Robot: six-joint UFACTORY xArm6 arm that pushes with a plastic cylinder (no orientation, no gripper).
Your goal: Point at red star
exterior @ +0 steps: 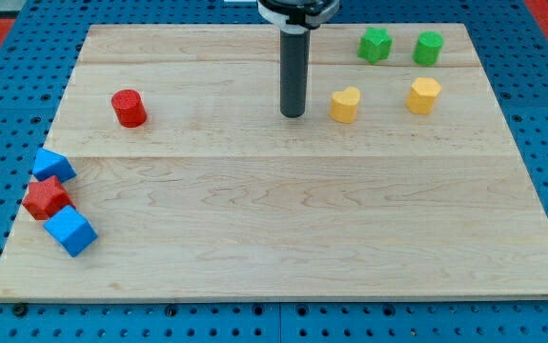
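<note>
The red star (45, 198) lies near the board's left edge, wedged between two blue blocks: one (53, 166) just above it and one blue cube (71, 231) just below it, both touching it. My tip (293, 114) rests on the board in the upper middle, far to the right of the red star and just left of a yellow block (345, 104). The rod stands upright.
A red cylinder (129, 108) stands at the upper left. A second yellow block (424, 95) sits at the upper right. Two green blocks (375, 44) (428, 48) lie near the top edge at the right. The wooden board (283, 229) sits on a blue pegboard.
</note>
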